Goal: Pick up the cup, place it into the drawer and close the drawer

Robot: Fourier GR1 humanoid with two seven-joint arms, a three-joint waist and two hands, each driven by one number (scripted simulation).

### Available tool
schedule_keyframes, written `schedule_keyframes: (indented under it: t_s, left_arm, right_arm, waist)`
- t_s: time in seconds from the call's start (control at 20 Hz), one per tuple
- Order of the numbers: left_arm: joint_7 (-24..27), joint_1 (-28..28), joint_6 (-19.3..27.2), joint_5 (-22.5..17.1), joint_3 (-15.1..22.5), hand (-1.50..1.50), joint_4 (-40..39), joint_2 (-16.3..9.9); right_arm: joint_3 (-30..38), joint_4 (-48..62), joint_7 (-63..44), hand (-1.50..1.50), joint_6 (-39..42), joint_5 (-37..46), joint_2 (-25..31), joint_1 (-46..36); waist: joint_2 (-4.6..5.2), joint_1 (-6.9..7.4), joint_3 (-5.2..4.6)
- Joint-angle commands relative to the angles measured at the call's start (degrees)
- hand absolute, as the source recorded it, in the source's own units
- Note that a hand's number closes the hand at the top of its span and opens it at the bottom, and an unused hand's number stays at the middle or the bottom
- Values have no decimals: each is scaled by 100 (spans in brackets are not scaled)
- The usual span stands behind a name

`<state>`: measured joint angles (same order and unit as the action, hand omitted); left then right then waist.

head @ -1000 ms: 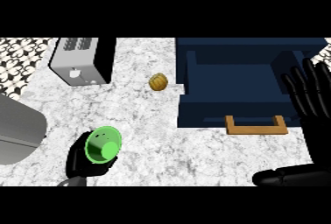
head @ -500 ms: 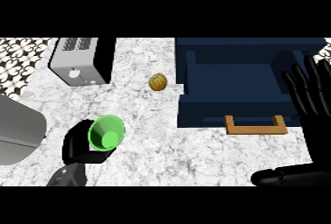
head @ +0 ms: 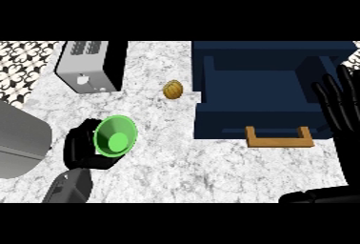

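**Cup lifted and heading for the open drawer**

The green cup [head: 115, 136] is now in the left hand [head: 88, 151], whose black fingers curl round its outside from the left and below. Against the pictures a second and half a second ago, cup and hand have travelled up the picture, and the cup's mouth now tips towards the camera, so its pale inner floor shows. By my reading the pick-up is done and the carry has begun; the placing and the closing are both still to do.

The drawer [head: 264, 93] stands pulled out at upper right, dark blue, with its wooden handle [head: 278, 138] on the near edge. The cup is well apart from it, with open counter between. A small brown nut-like object [head: 173, 89] lies just left of the drawer's front corner, near the likely path.

The right hand [head: 342, 109] rests at the right edge, fingers straight and spread, unchanged.

The surface is a grey-white marble counter [head: 211, 171]. A silver toaster [head: 88, 66] sits at upper left, patterned tile [head: 28, 62] beside it, and a grey rounded appliance [head: 21, 143] shows at the left edge.
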<state>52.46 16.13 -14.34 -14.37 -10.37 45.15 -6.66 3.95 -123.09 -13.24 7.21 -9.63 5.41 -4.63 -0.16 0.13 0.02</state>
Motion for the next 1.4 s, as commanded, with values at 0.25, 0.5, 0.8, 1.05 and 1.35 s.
schedule_keyframes:
  t_s: [0.25, 0.5, 0.8, 1.05, 1.35]
  left_arm:
    - [-1779, -194, 295, -130, 750, 150, 2717, 299]
    - [-2776, 224, 952, -218, 1026, 150, 3460, 653]
    - [-3724, 740, 1428, -174, 1056, 150, 4257, 482]
    - [-3828, 1918, 2003, 41, 1060, 150, 3316, 661]
    - [-4336, 2745, 2580, 262, 1427, 150, 3172, 663]
  right_arm:
    - [77, 274, 189, -150, 107, -58, 1, 85]
    - [109, 451, 349, -150, 153, -57, 6, -33]
    - [358, 165, -2, -150, 105, -240, 164, -47]
    - [262, 558, 673, -150, 304, -78, 66, 153]
    - [260, 793, 507, -150, 185, -24, 68, -172]
  waist:
    - [-16, 64, 8]
    - [4, 2, 2]
    - [-1, -7, 2]
    - [19, -58, 0]
    - [20, -46, 0]
